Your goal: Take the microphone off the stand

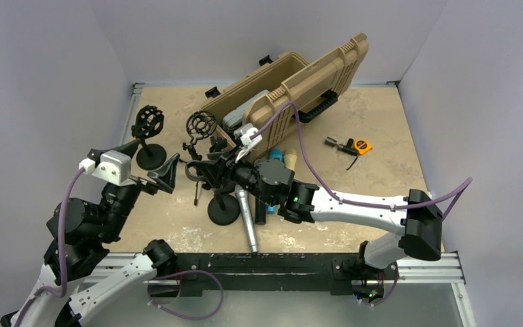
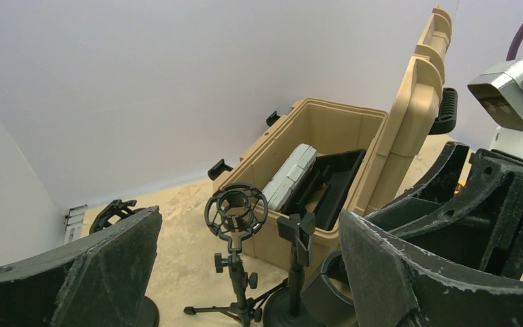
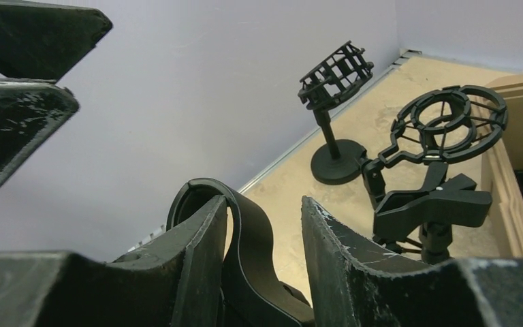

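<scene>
Nearest the lens in the right wrist view, the right gripper [image 3: 264, 201] rises from the bottom edge. Its jaws stand either side of the stand's black curved clip [image 3: 248, 252]. The jaw on the left of the frame touches the clip's band. A sliver of worktop [image 3: 354, 129] shows between the band and the other jaw, so I cannot tell whether the clip is clamped. At upper right, a basket-topped stand [image 3: 334, 75] on a round foot stands beside a ring shock mount [image 3: 449, 122]. The tan case [image 3: 511, 184] is at the right edge.

In the left wrist view, the left gripper [image 2: 250, 225] fills both lower corners, its jaws spread wide and gripping nothing. Farther off, the ring shock mount sits on a small tripod at lower centre. The case stands open behind it, lid raised, with a grey block [image 2: 289, 174] inside.

In the top view, a black rail [image 1: 272, 262] carrying both arm bases crosses the bottom. The grey microphone [image 1: 247, 219] lies slanted at lower centre, just right of a round black base [image 1: 223, 212]. Its narrow end points toward the bottom edge, and its upper end runs under the right arm's wrist. Whether it rests on the worktop or sits in the clip cannot be told. The right gripper reaches left into the cluster of stands at centre. The left gripper hangs at middle left, apart from the microphone. An orange tape measure [image 1: 362, 145] lies right of the case.
</scene>
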`<state>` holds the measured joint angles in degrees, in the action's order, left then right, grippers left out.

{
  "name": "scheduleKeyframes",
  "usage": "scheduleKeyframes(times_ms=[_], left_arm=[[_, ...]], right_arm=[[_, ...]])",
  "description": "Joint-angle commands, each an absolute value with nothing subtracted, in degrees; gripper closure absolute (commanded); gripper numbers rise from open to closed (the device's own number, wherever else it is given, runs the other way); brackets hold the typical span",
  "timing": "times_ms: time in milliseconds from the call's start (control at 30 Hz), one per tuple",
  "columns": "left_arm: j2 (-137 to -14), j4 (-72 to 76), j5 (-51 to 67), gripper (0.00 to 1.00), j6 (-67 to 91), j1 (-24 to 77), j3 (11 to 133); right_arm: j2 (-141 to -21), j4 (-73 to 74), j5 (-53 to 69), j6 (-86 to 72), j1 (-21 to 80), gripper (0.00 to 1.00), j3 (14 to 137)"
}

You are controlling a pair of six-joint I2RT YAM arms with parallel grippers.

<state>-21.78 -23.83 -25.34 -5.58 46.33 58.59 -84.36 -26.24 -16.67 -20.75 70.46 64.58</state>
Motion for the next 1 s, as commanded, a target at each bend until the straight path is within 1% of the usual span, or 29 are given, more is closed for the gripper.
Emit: scheduleKeyframes(times_ms=[0, 300, 467, 700, 967], left_arm=[[-22.9, -24.7, -25.0, 0.02, -5.3, 46.7, 60.1], [-23.0, -24.9, -25.1, 0.02, -4.7, 46.7, 60.4], [-22.9, -26.1, -25.2, 0.02, -3.9, 46.7, 59.8], [-25.1, -24.8, -23.9, 0.01, -2.7, 46.7, 59.4], [-26.3, -25.8, -22.8, 0.02, -0.7, 46.7, 58.8]], right_arm=[[-89.5, -14.2, -18.6, -19.6, 72.5, 0.60, 59.5], [-94.6, -13.6, -20.0, -21.2, 73.6, 0.61, 55.7], [-93.1, -14.2, -19.9, -23.0, 73.8, 0.62, 52.3], [-90.3, -12.9, -21.8, -23.5, 73.8, 0.62, 50.6], [-92.9, -13.1, -20.8, -24.5, 73.9, 0.62, 49.8]])
